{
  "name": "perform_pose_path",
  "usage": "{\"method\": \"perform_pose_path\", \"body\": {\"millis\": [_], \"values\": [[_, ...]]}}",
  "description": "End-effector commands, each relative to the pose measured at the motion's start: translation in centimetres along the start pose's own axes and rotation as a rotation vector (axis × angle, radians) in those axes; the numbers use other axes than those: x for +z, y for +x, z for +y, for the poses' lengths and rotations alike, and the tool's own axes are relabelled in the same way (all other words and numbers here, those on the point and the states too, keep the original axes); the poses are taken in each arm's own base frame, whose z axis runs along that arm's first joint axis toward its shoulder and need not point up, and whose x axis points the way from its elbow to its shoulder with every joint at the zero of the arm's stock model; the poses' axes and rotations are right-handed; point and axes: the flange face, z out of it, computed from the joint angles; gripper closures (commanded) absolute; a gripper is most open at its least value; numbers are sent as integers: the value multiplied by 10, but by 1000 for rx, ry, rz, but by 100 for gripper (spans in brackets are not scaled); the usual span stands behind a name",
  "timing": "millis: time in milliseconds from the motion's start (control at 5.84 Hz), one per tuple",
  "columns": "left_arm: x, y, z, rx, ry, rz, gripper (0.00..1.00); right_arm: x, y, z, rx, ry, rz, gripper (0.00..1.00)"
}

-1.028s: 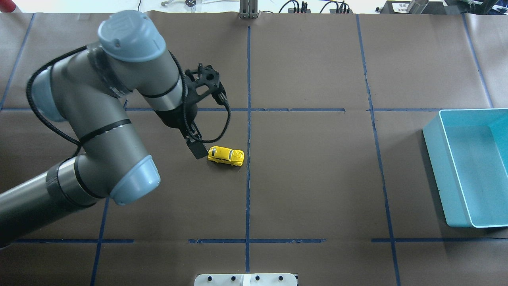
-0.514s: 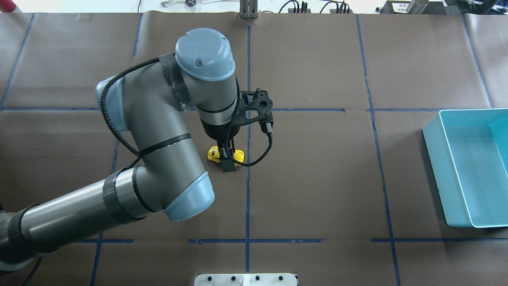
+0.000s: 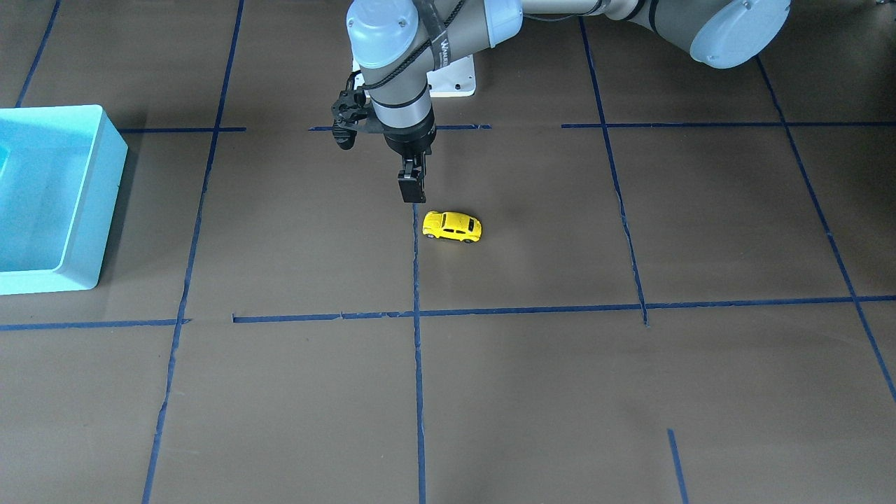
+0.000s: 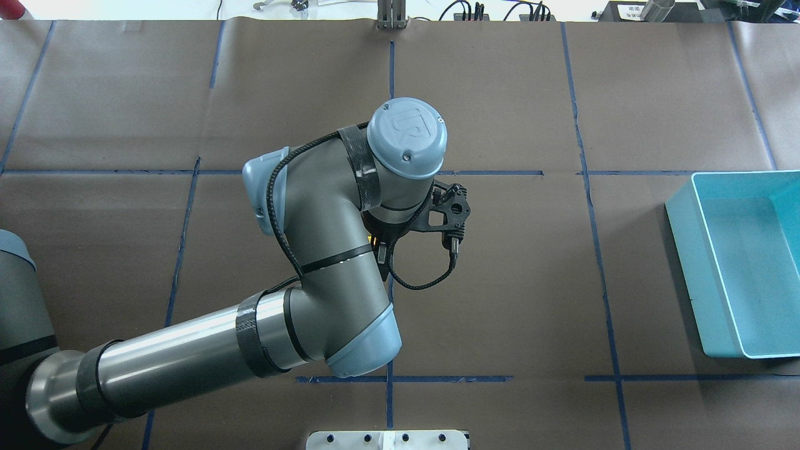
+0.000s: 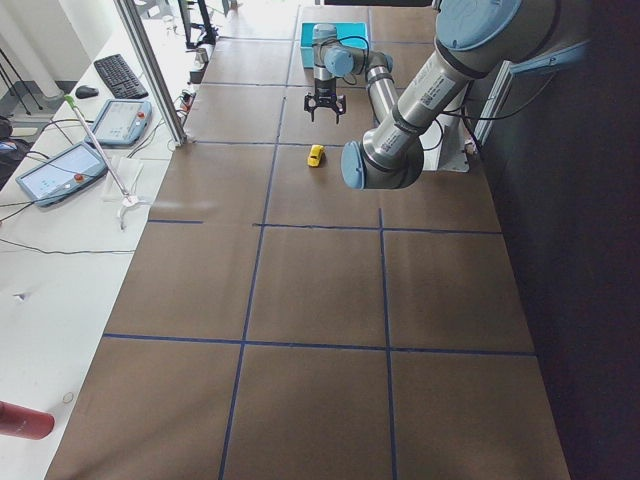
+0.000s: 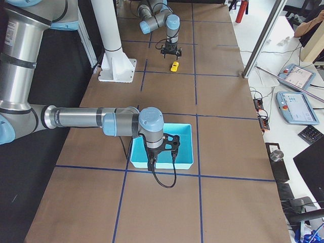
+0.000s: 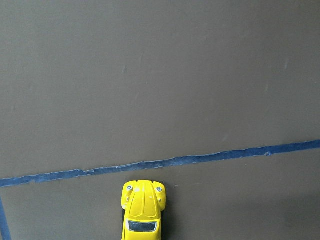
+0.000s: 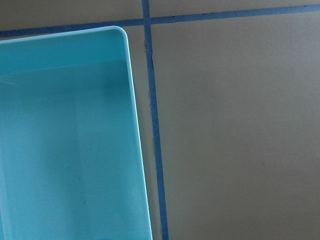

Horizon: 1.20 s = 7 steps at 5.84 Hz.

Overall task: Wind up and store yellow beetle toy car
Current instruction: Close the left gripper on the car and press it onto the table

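- Surface (image 4: 500, 281): covered in brown paper, split into rectangles by blue tape lines (image 4: 487, 173).
- Turquoise bin (image 4: 697, 262): rectangular, open-topped, at the right end of the surface in the overhead view.
- White mounting plate (image 4: 387, 439): at the near edge, centred on the middle tape line.
- Aluminium post (image 5: 152, 70): upright at the far long edge.
- White side bench (image 5: 40, 290): carries two touch pendants (image 5: 60, 170), a keyboard (image 5: 120, 75) and a red cylinder (image 5: 25, 420) standing upright.
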Motion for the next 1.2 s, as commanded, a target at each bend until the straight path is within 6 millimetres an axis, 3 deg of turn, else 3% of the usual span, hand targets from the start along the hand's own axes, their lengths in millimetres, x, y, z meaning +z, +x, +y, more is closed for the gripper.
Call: {"method": "perform_pose_path", "body": {"millis": [0, 514, 1028], "values": [[30, -4, -7, 11, -88, -45, 0, 0, 0, 0, 0, 0, 1, 0], [71, -16, -13, 24, -114, -96, 0, -1, -1, 0, -2, 2, -2, 0], [90, 0, -22, 51, -124, -93, 0, 4, 4, 3, 10, -10, 4, 0]]}}
